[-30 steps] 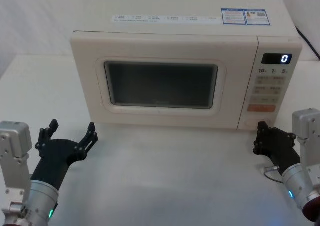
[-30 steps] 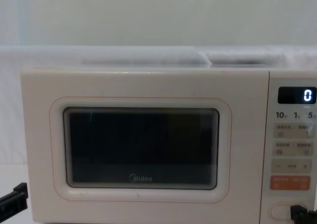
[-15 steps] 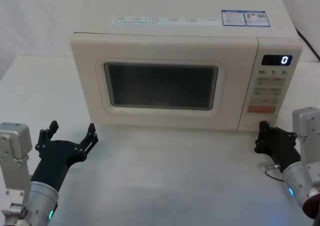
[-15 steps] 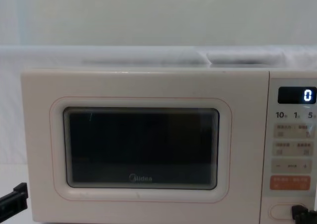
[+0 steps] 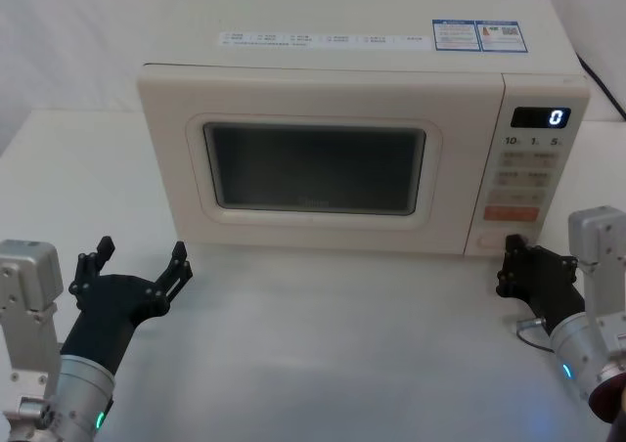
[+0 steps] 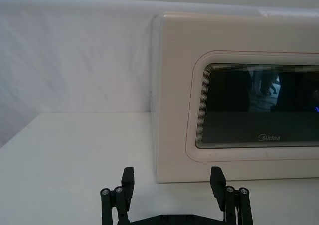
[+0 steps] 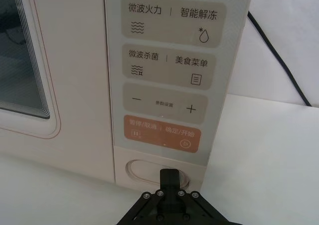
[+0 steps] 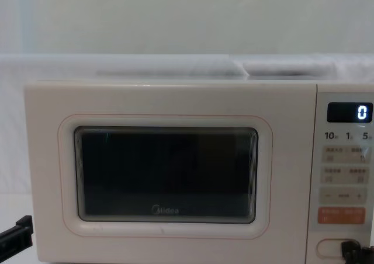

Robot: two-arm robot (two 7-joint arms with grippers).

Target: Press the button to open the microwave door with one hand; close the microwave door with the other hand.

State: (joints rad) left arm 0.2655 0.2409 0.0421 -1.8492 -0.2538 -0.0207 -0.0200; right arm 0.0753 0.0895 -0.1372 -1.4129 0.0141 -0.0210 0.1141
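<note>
I hold the right gripper (image 7: 169,177) with fingers closed to a blunt tip touching the oval door-release button (image 7: 149,171) for the press, while the left gripper (image 5: 137,263), fingers spread, waits on the bench (image 5: 323,334) before the shut microwave door (image 5: 313,163).

Cream door (image 5: 313,163) shut flush, dark mesh window, pink outline, grey Midea logo, cream oval button (image 7: 149,169) low on the panel at its right, gripper tip at its face
</note>
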